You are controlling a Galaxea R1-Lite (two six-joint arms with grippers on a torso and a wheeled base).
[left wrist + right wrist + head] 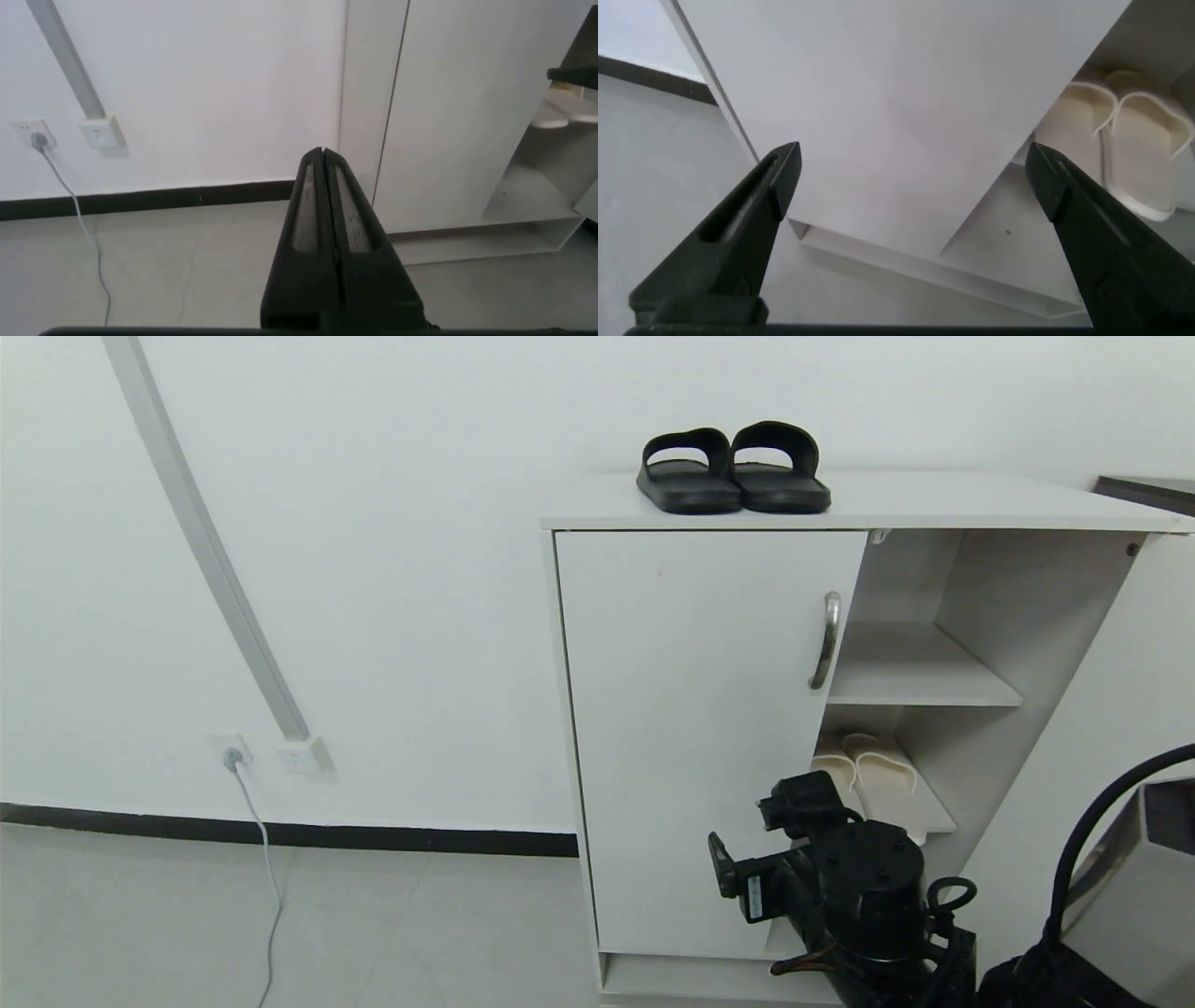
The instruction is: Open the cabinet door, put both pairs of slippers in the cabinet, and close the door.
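Head view: counted two pairs of slippers. One black pair (734, 469) sat side by side on top of the cabinet (934, 499); one white pair (868, 779) lay on the lower shelf (936, 821) in the open right half. Noted one door (695, 728) shut, with one metal handle (826, 639). Saw the right arm (859, 877) low, in front of that door's bottom corner.

Left wrist view: found the left gripper (322, 159) pinched fully together, holding nothing, over bare floor (187, 252) beside the cabinet.

Right wrist view: found the right gripper (913, 154) spread wide and empty, facing the door's lower edge.
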